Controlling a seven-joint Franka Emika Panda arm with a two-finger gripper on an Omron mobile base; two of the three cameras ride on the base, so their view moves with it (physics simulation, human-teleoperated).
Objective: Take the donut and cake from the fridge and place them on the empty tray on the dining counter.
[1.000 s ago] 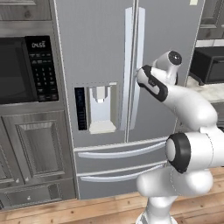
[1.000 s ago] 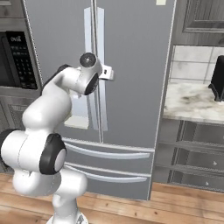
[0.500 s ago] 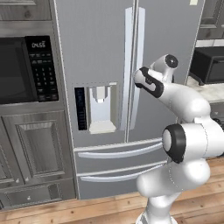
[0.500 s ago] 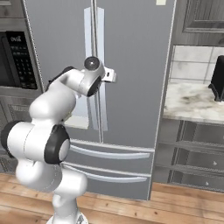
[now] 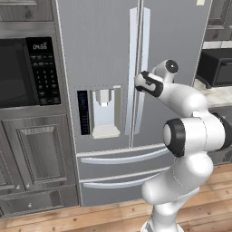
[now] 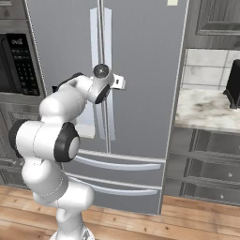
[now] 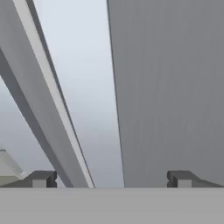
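Note:
The grey fridge stands with both French doors shut, so the donut and cake are hidden inside. My gripper is up against the long vertical handles at the doors' meeting line. In the hand view the fingertips stand wide apart, open, with one handle running slantwise between them and flat grey door on the right. Nothing is held. The tray and dining counter are out of view.
A black built-in microwave sits left of the fridge, and a water dispenser is in the left door. Two bottom drawers lie below. A marble wall counter with a black appliance flanks the right.
The arm has folded tighter, its elbow rising, while the hand has edged slightly closer to the fridge handles. The jaws stay open and the doors stay shut.

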